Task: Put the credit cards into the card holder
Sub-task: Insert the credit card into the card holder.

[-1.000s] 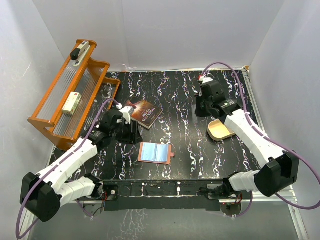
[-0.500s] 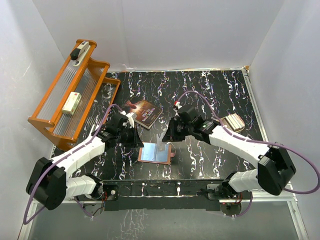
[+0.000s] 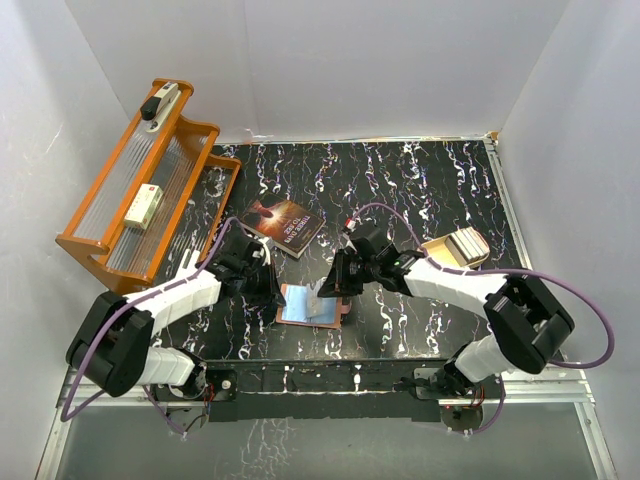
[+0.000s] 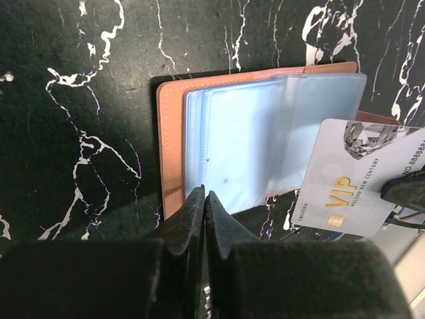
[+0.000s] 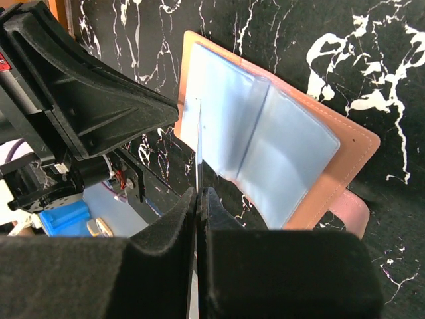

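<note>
Left gripper [image 4: 202, 199]: fingers closed tip to tip, tips set at the left edge of the card holder [image 4: 171, 146], apparently pinning it. Cannot tell whether they nip a sleeve. Holder lies open and flat, mid-bench toward the near edge, clear sleeves [image 4: 239, 139] facing up. Credit card [image 4: 348, 183] hangs just above the open holder, not yet in a sleeve. Right gripper [image 5: 198, 196]: fingers clamped on the card's edge.

Judgement: card is light, stiff and slick, so grip one short edge and leave the leading edge free. Sleeves are soft and floppy, so the mouth likely needs steadying.
</note>
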{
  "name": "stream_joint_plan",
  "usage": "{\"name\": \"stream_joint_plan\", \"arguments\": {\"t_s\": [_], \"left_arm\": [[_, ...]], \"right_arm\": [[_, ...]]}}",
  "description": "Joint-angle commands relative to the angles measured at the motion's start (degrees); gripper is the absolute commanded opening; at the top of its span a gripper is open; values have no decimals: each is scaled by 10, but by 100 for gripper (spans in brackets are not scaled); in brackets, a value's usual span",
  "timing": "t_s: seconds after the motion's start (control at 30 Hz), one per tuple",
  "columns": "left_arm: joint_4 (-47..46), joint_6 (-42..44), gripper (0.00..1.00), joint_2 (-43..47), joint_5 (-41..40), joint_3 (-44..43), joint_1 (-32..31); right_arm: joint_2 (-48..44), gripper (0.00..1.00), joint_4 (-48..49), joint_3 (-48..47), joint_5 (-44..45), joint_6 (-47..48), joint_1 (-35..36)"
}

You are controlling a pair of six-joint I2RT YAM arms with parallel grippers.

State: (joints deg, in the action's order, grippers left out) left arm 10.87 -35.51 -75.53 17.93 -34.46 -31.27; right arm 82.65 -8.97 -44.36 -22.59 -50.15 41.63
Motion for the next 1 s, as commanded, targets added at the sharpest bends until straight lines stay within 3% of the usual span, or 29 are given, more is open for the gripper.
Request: {"name": "stream_joint_plan", "arguments": {"t_s": [0.0, 0.37, 0.57, 0.97], "left_arm": [[1, -5, 0, -4, 9, 10, 0], [-28, -35, 0, -4, 26, 52, -1], [-28, -38, 0, 6, 11, 67, -2], [-29, -41, 0, 18, 6, 75, -2]], "right_arm": [[9, 0, 56, 11, -8, -16, 1], [72, 0, 70, 16, -63, 10, -13], [60, 0, 70, 37, -82, 36, -50], [83, 0, 97, 27, -135, 49, -54]]}}
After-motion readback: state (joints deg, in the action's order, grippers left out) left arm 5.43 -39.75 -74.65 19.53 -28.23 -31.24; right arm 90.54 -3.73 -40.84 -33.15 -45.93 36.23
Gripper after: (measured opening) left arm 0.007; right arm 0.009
